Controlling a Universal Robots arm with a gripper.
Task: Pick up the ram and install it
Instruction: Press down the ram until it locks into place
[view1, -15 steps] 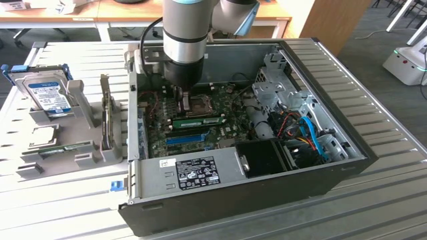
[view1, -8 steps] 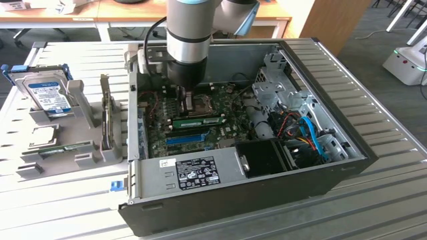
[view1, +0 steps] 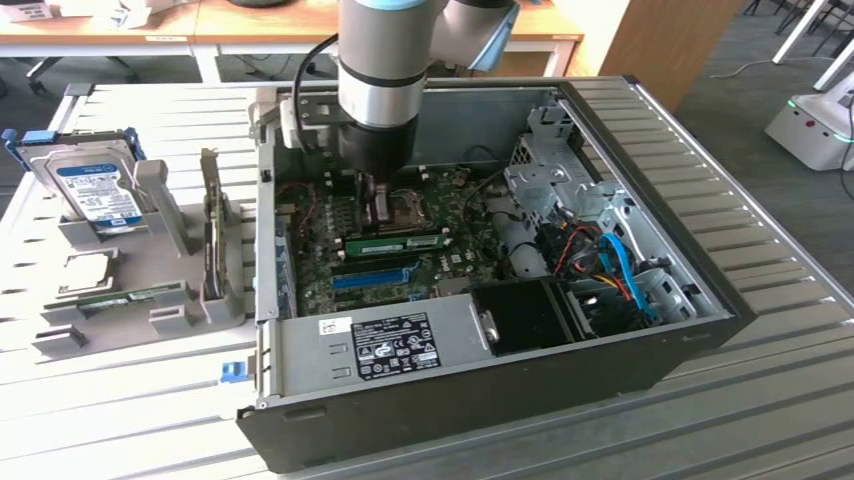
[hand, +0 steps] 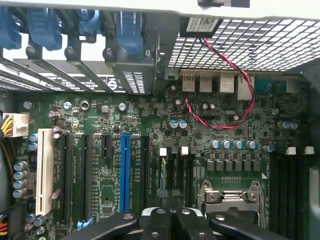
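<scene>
From here the ram (view1: 398, 243) stands on its long edge in the motherboard (view1: 454, 265), lying lengthwise between the long blue slot (view1: 374, 277) and the metal processor socket (view1: 400, 205), toward the middle of the open computer case (view1: 534, 400); it looks seated in its slot rather than loose, though I cannot tell whether the end clips have latched.

I judge it a light, stiff and thin board; it should not sag, but it would crack or shed a chip if twisted or levered sideways; the flat faces carry the chips and a sticker, so I would take it by the long upper edge or across the two faces near the middle, never by the contact edge; pressure ought to go straight down along its height, shared evenly over its length.

The end effector (hand: 174, 219) has its black fingers pressed together, hanging low over the board at the end of the ram nearer the case's back wall; whether the fingertips touch the ram's upper edge or merely hover just above it I cannot tell, and I see nothing pinched between them.

The case lies on its side on the slatted table (view1: 747, 200), filling the middle; toward the exterior view's left edge of the table sits a grey holder (view1: 187, 310) carrying a hard drive (view1: 96, 190) with a blue-and-white label, upright at its far end, and another small green board (view1: 114, 298) lying at its near end, well apart from the arm.
</scene>
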